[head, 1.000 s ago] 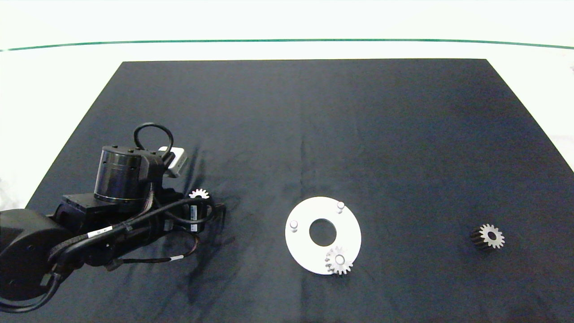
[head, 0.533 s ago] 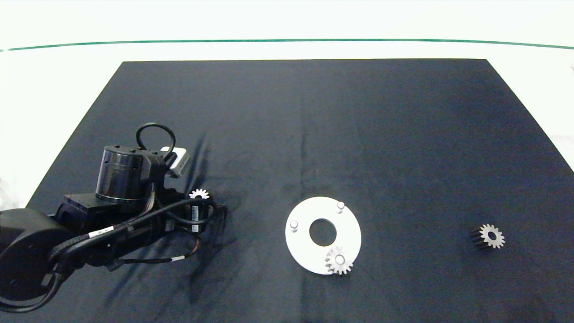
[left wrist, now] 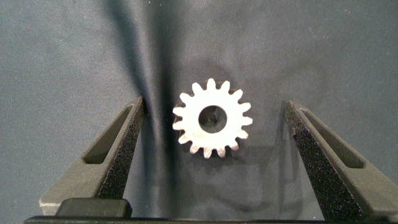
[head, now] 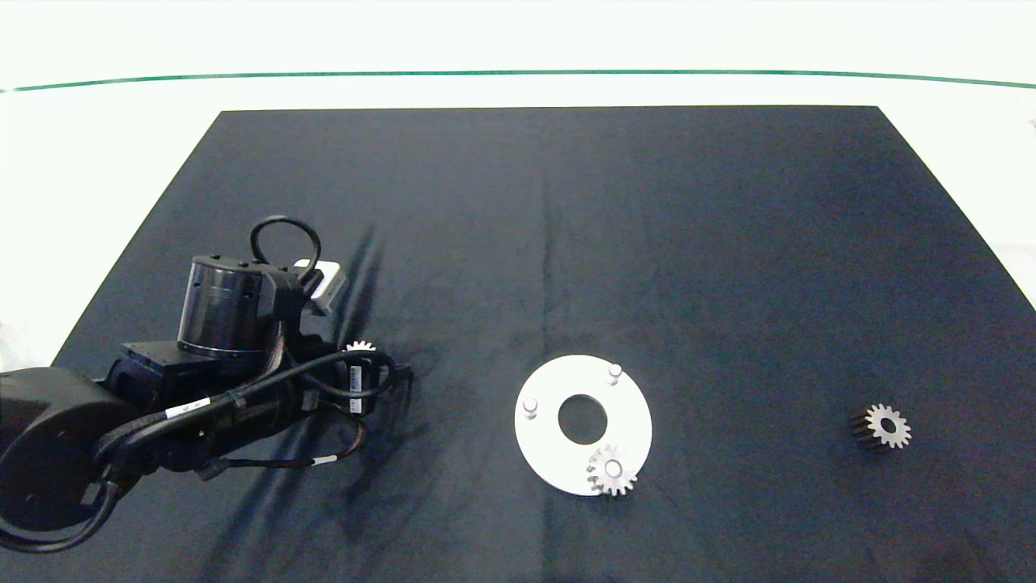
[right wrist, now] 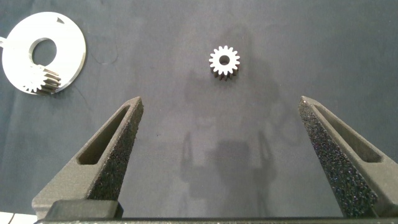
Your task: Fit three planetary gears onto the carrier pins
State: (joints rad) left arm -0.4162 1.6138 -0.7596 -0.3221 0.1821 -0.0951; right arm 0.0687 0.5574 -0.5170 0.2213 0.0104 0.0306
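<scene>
One planetary gear (left wrist: 212, 118) lies flat on the black mat between the fingers of my left gripper (left wrist: 215, 106), which is open around it without touching it. In the head view that gear (head: 360, 346) peeks out from behind the left wrist. The white carrier disc (head: 566, 380) carries a second gear (head: 613, 470) on its near pin. Its two other carrier pins (head: 530, 405) (head: 614, 371) stand bare. A third gear (head: 886, 426) lies at the mat's right, also seen as the gear (right wrist: 224, 61) ahead of my open right gripper (right wrist: 221, 99).
The black mat (head: 550, 227) covers most of the white table, whose far edge is marked by a green line (head: 518, 73). The left arm (head: 162, 405) and its cables cover the mat's near left corner. The right arm is outside the head view.
The left arm's wrist has shifted slightly away from the table's near edge, covering more of the gear below it. The gears and the disc have not moved.
</scene>
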